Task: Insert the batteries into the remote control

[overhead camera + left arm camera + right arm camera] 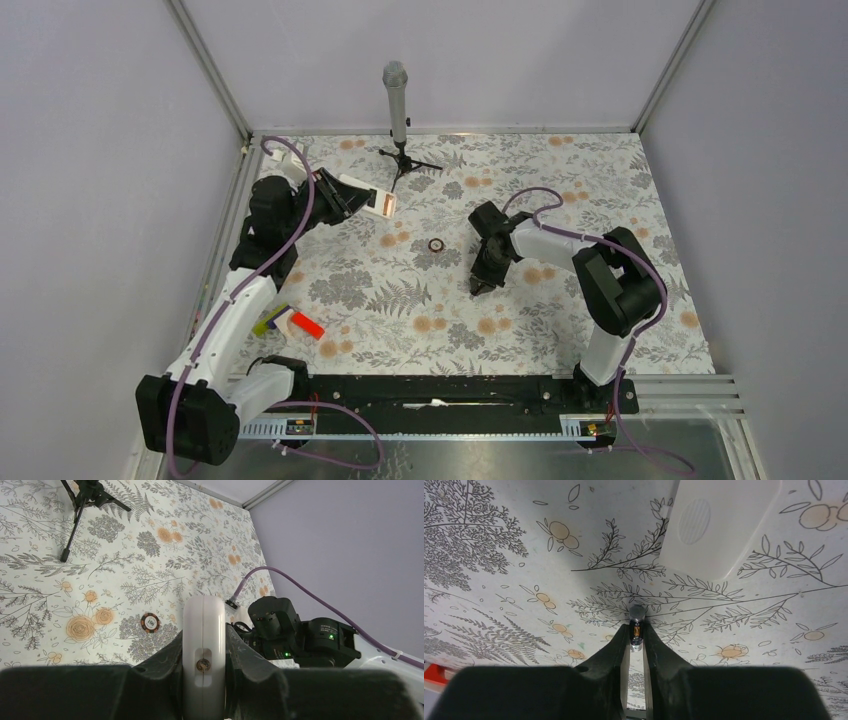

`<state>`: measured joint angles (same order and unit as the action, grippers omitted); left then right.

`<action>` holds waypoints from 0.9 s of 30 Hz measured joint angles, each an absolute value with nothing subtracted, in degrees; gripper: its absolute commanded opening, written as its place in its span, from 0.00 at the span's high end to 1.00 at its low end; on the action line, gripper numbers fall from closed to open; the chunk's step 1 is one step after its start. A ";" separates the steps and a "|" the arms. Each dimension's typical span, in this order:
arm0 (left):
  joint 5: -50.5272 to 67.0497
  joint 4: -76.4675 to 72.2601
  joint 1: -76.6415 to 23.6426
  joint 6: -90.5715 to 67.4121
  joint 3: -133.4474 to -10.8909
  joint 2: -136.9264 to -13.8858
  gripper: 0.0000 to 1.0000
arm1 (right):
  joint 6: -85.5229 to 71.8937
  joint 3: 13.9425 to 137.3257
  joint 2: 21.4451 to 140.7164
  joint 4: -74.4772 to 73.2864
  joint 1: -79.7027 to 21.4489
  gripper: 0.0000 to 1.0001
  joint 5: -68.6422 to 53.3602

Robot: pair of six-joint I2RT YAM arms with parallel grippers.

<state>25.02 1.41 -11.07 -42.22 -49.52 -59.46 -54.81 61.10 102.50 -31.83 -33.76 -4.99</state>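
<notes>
My left gripper is shut on the remote control and holds it above the table at the back left. In the left wrist view the remote control stands edge-on between the two fingers, white, with a small brass spot in a notch on its end. My right gripper points down at mid-table. In the right wrist view its fingertips press both sides of a slim dark battery with a copper band, lying on the cloth; the right gripper is shut on it.
A white rounded lid lies just beyond the battery. A poker chip sits mid-table. A microphone on a tripod stands at the back. A red-and-white block with a yellow-green piece lies near the left arm.
</notes>
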 measured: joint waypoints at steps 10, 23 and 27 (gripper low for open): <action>26.94 0.03 -11.07 -44.25 -47.37 -61.49 1.00 | -50.54 65.10 99.09 -34.48 -33.76 0.84 0.43; 34.63 -6.68 -16.10 -53.67 -46.83 -76.29 1.00 | -47.97 85.34 94.08 -38.87 -33.58 0.83 -7.94; 35.59 -8.12 -17.63 -55.48 -46.83 -77.95 1.00 | -47.46 86.94 94.17 -40.86 -33.58 0.83 -12.01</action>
